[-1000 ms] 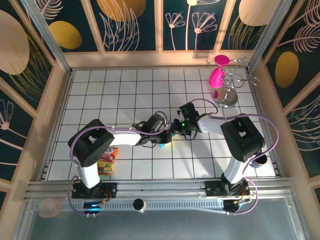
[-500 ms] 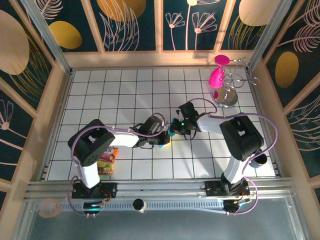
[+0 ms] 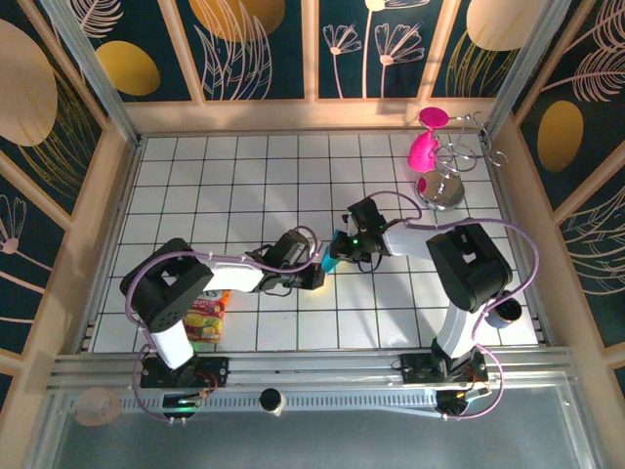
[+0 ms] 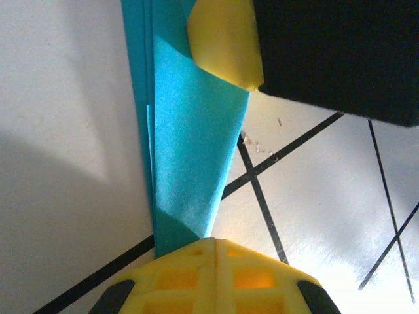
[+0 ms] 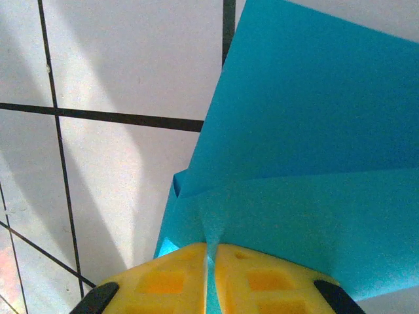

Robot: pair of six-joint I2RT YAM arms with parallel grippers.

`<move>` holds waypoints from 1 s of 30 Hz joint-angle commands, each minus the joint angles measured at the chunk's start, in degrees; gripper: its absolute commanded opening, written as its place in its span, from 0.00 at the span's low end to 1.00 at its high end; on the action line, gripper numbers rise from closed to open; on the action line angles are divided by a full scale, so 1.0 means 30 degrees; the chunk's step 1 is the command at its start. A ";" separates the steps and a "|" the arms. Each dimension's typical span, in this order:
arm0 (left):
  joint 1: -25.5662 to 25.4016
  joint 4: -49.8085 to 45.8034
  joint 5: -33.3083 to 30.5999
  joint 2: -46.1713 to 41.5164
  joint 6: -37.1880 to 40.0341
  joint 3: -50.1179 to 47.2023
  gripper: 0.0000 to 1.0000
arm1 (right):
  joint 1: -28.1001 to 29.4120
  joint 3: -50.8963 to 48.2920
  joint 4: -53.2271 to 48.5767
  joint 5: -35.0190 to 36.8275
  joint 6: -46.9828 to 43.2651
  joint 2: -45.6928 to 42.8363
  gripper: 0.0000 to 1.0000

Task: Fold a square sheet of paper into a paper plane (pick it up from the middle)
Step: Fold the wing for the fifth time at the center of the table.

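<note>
The turquoise paper (image 3: 332,256) is folded into a narrow, layered piece. It sits over the middle of the white tiled bench (image 3: 244,176), strung between the two arms where they meet. From where I stand I can't tell whether its lower edge touches the tiles.

From the left wrist the paper (image 4: 190,144) is a long strip tapering down into the left tool (image 4: 215,245), whose yellow pads are pressed together on the strip's end. At the far end a yellow fingertip (image 4: 222,39) of the other arm lies against the strip.

From the right wrist the paper (image 5: 308,150) spreads out as a broad flap with a crease across it. The right tool (image 5: 209,252) is pinched narrow on its near edge, with a thin sliver of blue caught between the pads.

From above, the left tool (image 3: 314,274) comes in from the lower left and the right tool (image 3: 340,249) from the right, close together.

Further out, a red-and-yellow snack packet (image 3: 208,315) lies by the left arm's base. Pink goblets (image 3: 422,151) hang on a wire rack (image 3: 451,166) at the far right corner.
</note>
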 commanded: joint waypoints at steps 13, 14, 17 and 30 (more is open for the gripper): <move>-0.0133 -0.3799 -0.0661 -0.4909 -0.0477 -0.1598 0.00 | 0.0422 -0.0463 -0.2116 0.1245 -0.0138 0.0872 0.16; -0.0105 -0.3391 -0.1008 -0.5237 -0.0533 -0.1399 0.00 | 0.0463 -0.0435 -0.2043 0.1128 -0.0051 0.0727 0.16; -0.0041 -0.2094 -0.2011 -0.5572 -0.0904 -0.1093 0.00 | 0.0501 -0.0334 -0.1825 0.0745 0.0036 0.0403 0.16; 0.0079 0.0844 -0.1752 -0.0253 -0.3020 0.0735 0.00 | 0.0270 0.0830 -0.1227 -0.0705 -0.0045 -0.0155 0.17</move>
